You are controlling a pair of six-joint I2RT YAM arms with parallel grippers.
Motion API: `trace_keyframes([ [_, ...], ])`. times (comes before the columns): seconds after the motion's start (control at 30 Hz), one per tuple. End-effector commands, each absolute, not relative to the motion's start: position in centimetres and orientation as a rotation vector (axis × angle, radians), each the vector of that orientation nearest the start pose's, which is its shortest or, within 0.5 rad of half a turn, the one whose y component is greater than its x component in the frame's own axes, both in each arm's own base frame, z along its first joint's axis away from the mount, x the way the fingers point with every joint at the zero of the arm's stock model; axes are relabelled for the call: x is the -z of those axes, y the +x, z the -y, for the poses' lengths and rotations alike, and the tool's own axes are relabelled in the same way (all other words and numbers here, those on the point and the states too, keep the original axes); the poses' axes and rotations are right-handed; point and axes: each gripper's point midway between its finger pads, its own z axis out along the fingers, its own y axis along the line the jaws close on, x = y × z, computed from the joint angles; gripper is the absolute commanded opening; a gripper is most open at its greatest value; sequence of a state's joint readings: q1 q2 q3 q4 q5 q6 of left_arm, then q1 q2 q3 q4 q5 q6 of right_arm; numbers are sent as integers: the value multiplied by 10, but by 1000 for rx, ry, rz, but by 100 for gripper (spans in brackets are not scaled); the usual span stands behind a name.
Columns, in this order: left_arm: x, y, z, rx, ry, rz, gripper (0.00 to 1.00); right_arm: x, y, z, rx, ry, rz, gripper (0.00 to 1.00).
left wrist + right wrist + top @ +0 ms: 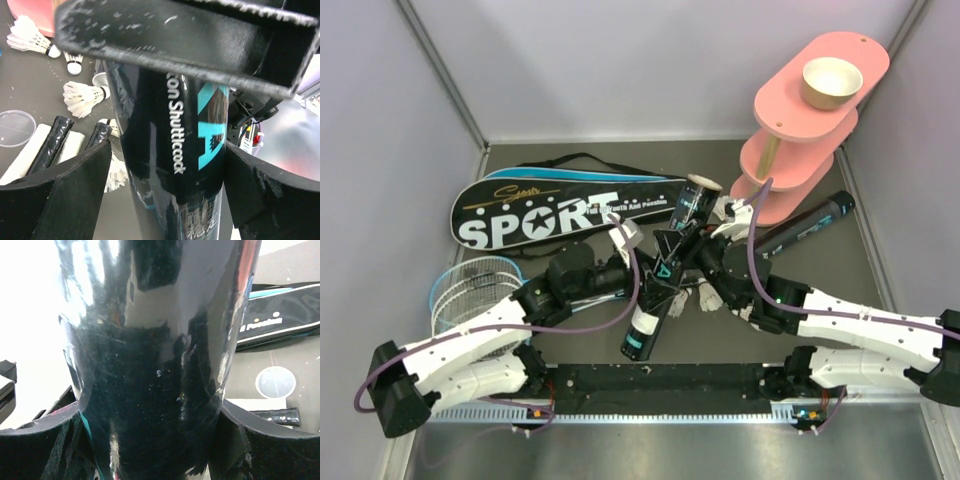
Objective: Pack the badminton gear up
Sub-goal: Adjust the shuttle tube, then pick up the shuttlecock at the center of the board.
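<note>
Black tube [646, 322] held in the right gripper [150, 437].

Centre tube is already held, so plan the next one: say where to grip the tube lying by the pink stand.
Take the lying tube around its middle, from above, jaws across its narrow width. It lies flat, and the pink stand sits close beside its inner end.

A black racket bag [560, 205] carries white SPORT lettering with a star in the O, gold script above it, and blue and white stripes along one edge. The glossy black tube [170, 125] bears white lettering and a teal graphic. White feather shuttlecocks [82, 95] show black bands at white corks. Also pictured: pink stand [800, 130], tan bowl [830, 85], dark grey table [570, 335].
</note>
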State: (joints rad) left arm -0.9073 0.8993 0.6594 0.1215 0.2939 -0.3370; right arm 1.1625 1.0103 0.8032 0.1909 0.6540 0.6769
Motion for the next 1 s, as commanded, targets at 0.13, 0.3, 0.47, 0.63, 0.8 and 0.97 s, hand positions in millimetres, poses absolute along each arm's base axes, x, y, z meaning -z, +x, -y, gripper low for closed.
trace_keyframes([
  [0.13, -261, 197, 298, 932, 669, -1683, 57, -345, 220, -290, -947, 191, -1656, 88],
  [0.3, -266, 220, 251, 705, 623, -1693, 48, -318, 210, -247, -696, -135, -1783, 99],
  [0.47, -292, 244, 191, 552, 537, -1659, 44, -253, 193, -197, -555, -259, -1871, 99],
  [0.63, -324, 230, 193, 546, 713, -1503, 40, -183, 170, -229, -655, -429, -2055, 85],
  [0.8, -329, 229, 183, 479, 708, -1413, 35, -146, 170, -247, -394, -611, -2076, 81],
  [0.97, -322, 224, 166, 427, 617, -1286, 34, -106, 168, -266, -202, -726, -2076, 72],
])
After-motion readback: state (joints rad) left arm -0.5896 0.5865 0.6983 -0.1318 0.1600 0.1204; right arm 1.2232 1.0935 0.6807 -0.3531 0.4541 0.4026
